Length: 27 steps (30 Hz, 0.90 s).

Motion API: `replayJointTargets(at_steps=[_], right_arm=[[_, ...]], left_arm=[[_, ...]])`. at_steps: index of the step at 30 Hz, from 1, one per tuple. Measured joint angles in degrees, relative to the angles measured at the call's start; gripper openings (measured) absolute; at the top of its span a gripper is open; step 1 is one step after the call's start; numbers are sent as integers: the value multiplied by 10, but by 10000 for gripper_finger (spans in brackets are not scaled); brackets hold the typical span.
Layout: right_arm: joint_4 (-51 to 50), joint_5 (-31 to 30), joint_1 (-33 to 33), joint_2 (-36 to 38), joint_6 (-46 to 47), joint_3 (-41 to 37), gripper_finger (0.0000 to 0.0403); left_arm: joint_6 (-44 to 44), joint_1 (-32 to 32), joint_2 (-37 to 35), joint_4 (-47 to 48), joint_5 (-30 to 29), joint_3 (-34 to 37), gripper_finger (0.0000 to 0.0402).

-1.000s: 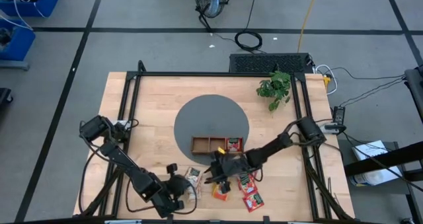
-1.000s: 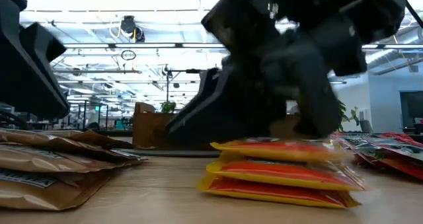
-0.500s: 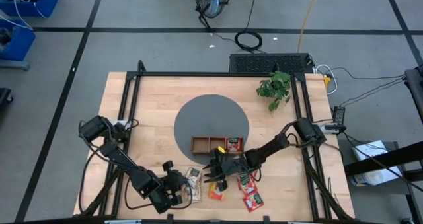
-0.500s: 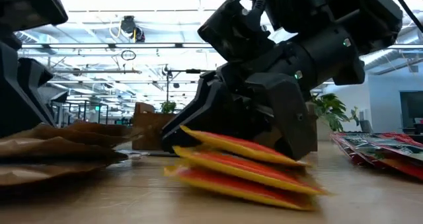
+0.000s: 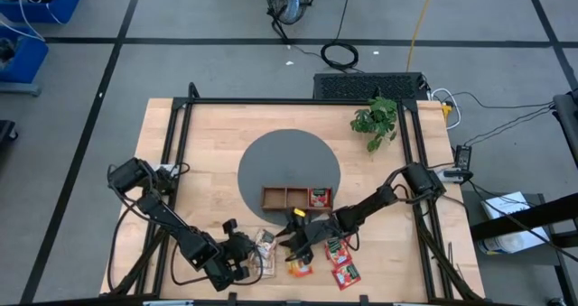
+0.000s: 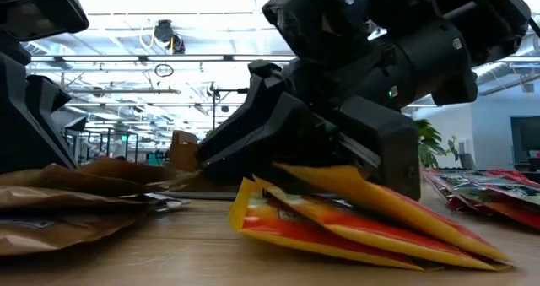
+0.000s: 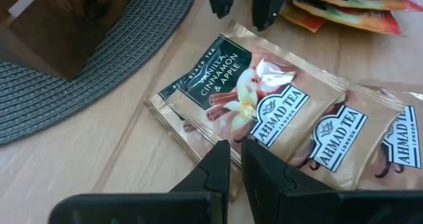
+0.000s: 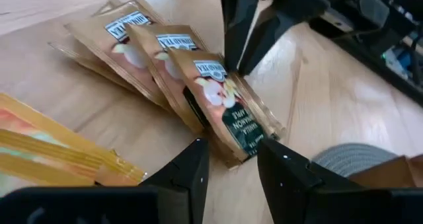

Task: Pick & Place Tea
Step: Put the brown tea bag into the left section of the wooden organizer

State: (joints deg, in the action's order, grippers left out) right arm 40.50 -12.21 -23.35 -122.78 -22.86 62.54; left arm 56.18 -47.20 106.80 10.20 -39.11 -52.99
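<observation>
Beige tea packets (image 5: 264,245) lie overlapping on the wood near the front edge. My left gripper (image 7: 234,148) stands over them with its fingers almost together and its tips on the top packet (image 7: 264,98). To their right lies a stack of orange-yellow packets (image 6: 337,223), tipped up. My right gripper (image 8: 231,151) is open beside that stack, with a corner of the beige packets in view between its fingers. Red packets (image 5: 341,256) lie to the right. More red ones sit in the right compartment of the wooden tray (image 5: 280,198). My left gripper rests its nearly closed fingertips (image 7: 221,151) on the top beige packet near one edge (image 7: 198,135), slanting down from the table's left. The packet lies on the others; I see nothing pinched. My right gripper touches the orange-yellow stack's raised far side (image 8: 132,174) with the outer side of its near finger (image 8: 188,171). It reaches in nearly level from the table's right. The stack leans tilted against that finger, its near edge (image 6: 354,256) on the table.
The tray stands on a round grey mat (image 5: 289,157) at the table's middle. A potted plant (image 5: 375,116) stands at the far right. The two grippers are close together near the front edge.
My left gripper has come down onto the beige packets, and the top ones have heaved up. My right gripper has rolled about its own axis without moving off. The orange-yellow stack, flat a second ago, has tipped up on its far side and fanned apart.
</observation>
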Motion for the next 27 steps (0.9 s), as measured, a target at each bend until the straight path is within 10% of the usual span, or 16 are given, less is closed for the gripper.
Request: replayJointTargets(at_steps=[20, 27], right_arm=[[-33, -42, 1, 0, -93, 18, 114], [-31, 11, 2, 0, -99, 18, 47]], left_arm=[[-7, 14, 33, -20, 1, -1, 46], [-10, 14, 33, -20, 2, -1, 46]])
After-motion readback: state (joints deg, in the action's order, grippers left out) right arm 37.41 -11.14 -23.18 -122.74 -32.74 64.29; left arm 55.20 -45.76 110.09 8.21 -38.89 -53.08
